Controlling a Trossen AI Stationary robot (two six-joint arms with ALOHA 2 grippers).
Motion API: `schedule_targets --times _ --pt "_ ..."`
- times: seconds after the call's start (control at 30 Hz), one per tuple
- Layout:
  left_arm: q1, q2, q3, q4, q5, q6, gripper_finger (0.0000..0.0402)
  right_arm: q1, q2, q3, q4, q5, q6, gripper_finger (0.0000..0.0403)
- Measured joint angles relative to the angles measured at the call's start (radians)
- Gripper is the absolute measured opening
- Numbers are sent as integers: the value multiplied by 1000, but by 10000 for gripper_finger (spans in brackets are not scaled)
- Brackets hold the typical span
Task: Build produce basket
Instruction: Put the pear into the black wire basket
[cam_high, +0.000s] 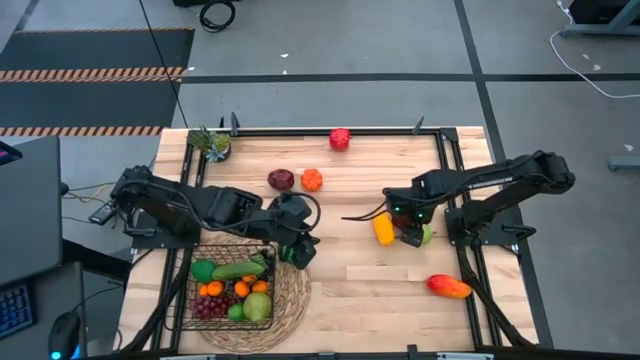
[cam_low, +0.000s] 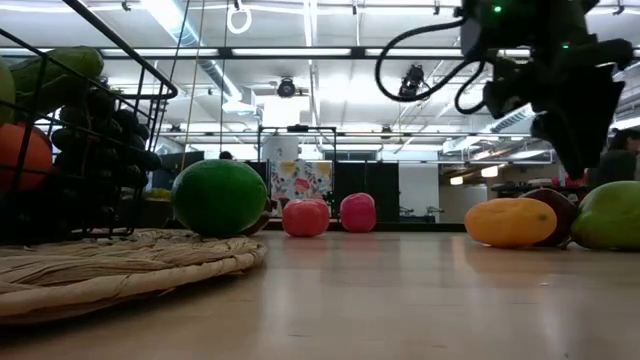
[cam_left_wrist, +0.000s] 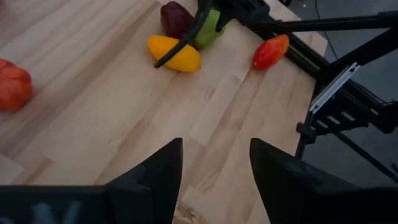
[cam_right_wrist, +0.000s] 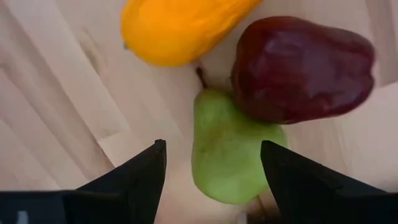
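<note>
Seen from above, the basket (cam_high: 228, 288) sits on a round straw mat (cam_high: 290, 305) at the table's near-left corner, already holding several pieces of produce, while the left gripper (cam_high: 297, 250) waits just beside its far-right corner. The right gripper (cam_high: 411, 236) hovers over a cluster at mid-right — a yellow squash (cam_high: 383, 230), a dark red fruit and a green pear (cam_high: 426, 234).

At table height, a green lime (cam_low: 219, 197) rests at the mat's edge, outside the basket. The squash, a dark fruit and the pear (cam_low: 610, 216) lie packed together under the right arm.

Looking past the left wrist, its fingers (cam_left_wrist: 160, 174) stand apart over bare wood, gripping nothing.

From the right wrist, the fingers (cam_right_wrist: 140, 174) are spread on either side of the pear's (cam_right_wrist: 230, 149) wide bottom end, not yet touching; the dark red fruit (cam_right_wrist: 303, 67) presses against the pear's side. The pear looks light, hard and glossy, so probably slippery — I would take it across the broad belly, not the narrow neck. The crowding fruit may get nudged as the jaws close.
</note>
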Motion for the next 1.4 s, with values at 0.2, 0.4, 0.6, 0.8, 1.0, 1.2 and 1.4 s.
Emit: schedule_targets --times 0.2,0.4,0.6,0.8,1.0,1.2,1.4 --pt "12 17 2 78 -1 -3 190 21 -50 -76 38 -4 -33 266" --pt "16 25 2 112 0 -4 193 64 -29 -102 99 -24 -83 266" --pt "16 27 2 116 0 -15 190 114 1 -102 166 -3 -126 266" --pt "16 27 1 126 0 -34 188 160 44 -101 220 -7 -95 266" --pt "16 27 1 139 0 -38 186 196 132 -101 271 -7 -66 266" --pt "9 27 2 142 0 -60 182 206 249 -101 265 24 -66 266" --pt "-5 27 2 143 0 -72 182 205 330 -94 250 31 -134 256"
